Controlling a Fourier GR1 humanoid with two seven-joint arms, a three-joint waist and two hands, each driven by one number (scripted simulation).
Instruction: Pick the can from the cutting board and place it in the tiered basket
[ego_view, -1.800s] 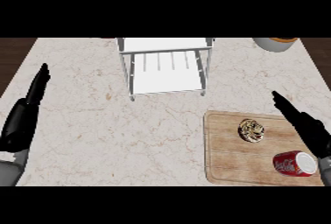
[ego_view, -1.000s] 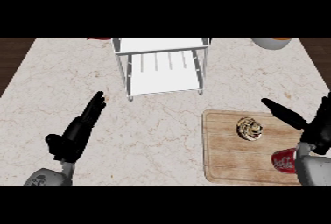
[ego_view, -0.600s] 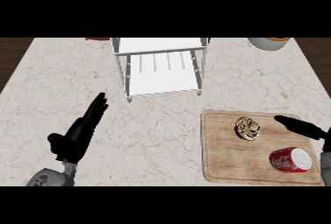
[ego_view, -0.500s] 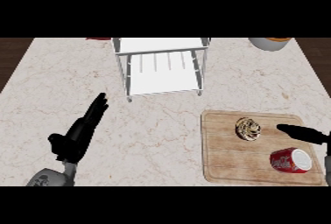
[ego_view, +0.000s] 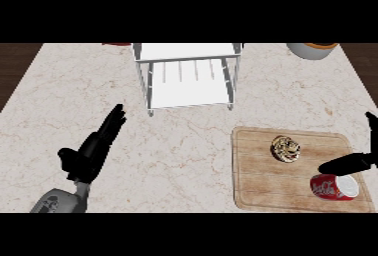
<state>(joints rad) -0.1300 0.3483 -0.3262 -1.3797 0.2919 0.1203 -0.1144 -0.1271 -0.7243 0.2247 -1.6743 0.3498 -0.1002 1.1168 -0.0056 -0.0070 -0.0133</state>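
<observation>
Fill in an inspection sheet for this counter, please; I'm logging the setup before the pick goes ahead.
Surface: pale marble counter, dark strips at both sides.
Job's things: red can standing upright on the wooden cutting board, near its front right corner; white tiered basket at the back centre.
Clutter: round patterned item on the board; grey bowl at back right; a red object barely showing at the back edge.
Hands: left robot hand open, resting at left, fingers up; right robot hand open, just behind the can, contact unclear.
Cables: nothing seen.
Surroundings: nothing seen.
</observation>
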